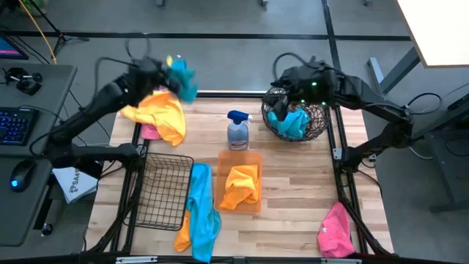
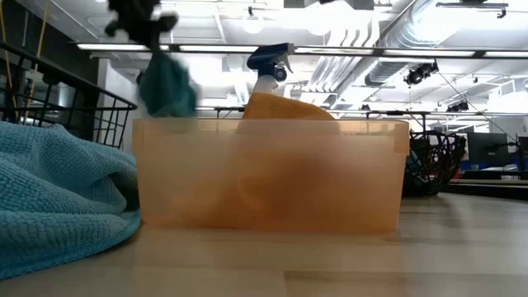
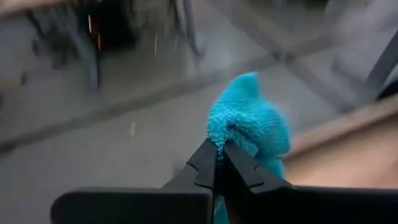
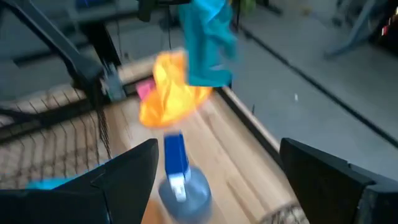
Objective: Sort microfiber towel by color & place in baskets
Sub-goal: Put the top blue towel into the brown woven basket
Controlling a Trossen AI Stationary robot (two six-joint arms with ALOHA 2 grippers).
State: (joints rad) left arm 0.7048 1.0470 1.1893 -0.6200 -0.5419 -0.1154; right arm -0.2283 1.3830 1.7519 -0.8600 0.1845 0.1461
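My left gripper (image 1: 170,72) is raised over the table's far left corner, shut on a blue towel (image 1: 185,82) that hangs below it (image 2: 167,87). Beneath it a yellow towel (image 1: 160,114) lies heaped on a pink one (image 1: 149,133). My right gripper (image 1: 279,101) is open (image 4: 219,149) at the left rim of the round wire basket (image 1: 316,126), which holds a blue towel (image 1: 292,123). The orange bin (image 1: 253,155) holds a yellow towel (image 1: 242,185). Another blue towel (image 1: 202,213) lies beside the black grid basket (image 1: 163,192). My left gripper pinches the blue towel by a bunched fold at its top (image 3: 231,132) between the two fingers (image 3: 205,163). The towel (image 2: 167,87) is lifted clear of the table and hangs slack below the fingers. One layer or several, I cannot tell.
A blue-capped spray bottle (image 1: 238,133) stands between the yellow heap and the round basket, just behind the orange bin. An orange towel (image 1: 182,239) peeks out under the near blue towel. A pink towel (image 1: 335,232) lies at the near right corner. Bare wood lies between bin and right edge.
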